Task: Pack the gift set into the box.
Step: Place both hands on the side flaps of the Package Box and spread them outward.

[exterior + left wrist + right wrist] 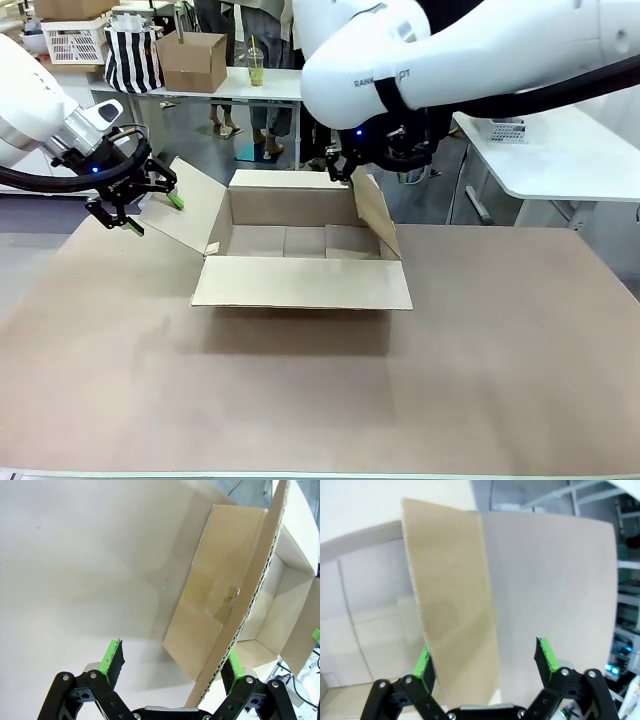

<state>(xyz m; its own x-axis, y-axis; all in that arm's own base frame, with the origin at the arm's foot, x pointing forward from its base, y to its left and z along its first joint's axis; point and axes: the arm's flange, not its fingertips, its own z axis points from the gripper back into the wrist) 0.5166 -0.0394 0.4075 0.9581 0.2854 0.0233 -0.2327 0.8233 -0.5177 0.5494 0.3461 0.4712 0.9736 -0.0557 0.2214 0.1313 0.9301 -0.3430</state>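
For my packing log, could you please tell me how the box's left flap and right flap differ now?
The left flap is splayed outward, away from the opening; the right flap stands far steeper, near upright. The left gripper straddles the left flap's edge beside the box; the right gripper straddles the right flap's edge from above. Both flaps are plain brown cardboard, each between open jaws, not clamped.

a small, tall cardboard box [192, 60] stands on a white desk [275, 88] at the back of the room. just left of that box sits a black-and-white striped bag [133, 58], and further left a white slatted crate [75, 42]. right of the box, a clear cup [255, 68] with a green drink stands on the same desk, with a person [262, 25] standing behind it. well to the box's right, another white desk [570, 165] carries a little white basket [507, 130].
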